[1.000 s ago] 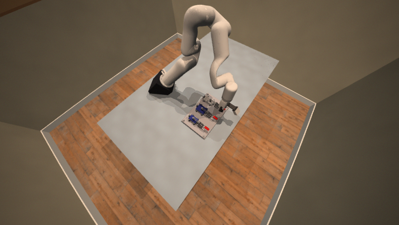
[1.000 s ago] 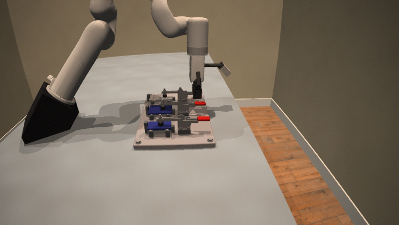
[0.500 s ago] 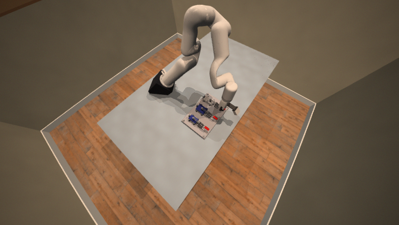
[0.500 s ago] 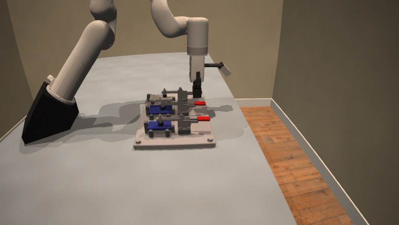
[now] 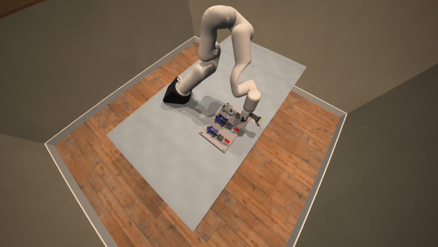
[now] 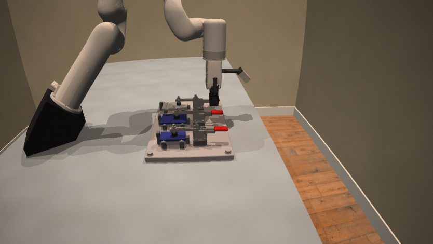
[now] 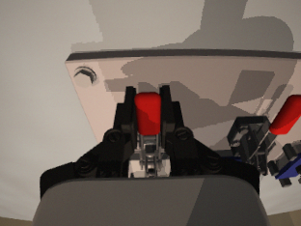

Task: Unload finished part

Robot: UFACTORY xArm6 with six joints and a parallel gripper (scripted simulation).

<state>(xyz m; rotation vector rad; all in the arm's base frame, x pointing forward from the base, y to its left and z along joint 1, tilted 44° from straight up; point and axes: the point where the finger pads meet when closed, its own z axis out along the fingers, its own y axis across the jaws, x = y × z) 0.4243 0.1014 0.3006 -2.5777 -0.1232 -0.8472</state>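
A flat grey metal fixture plate (image 6: 187,156) lies on the grey desk (image 6: 121,197) with three nests in a row: the near and middle nests each hold a blue rectangular blank (image 6: 172,136) (image 6: 173,119) under a red-handled toggle clamp (image 6: 220,129) (image 6: 216,112). The far nest holds the grey finished part (image 6: 169,106), whose slot is too small to make out. The black jaws are closed on the red handle of the far clamp (image 7: 149,109).

top: high, far | exterior: low, nearer | wrist: close-up | shared: fixture (image 6: 189,152)

Grey slotted part (image 6: 173,106) in the fixture's (image 6: 187,156) rear nest, two blue blanks (image 6: 173,119) (image 6: 172,136) clamped flat beside it.
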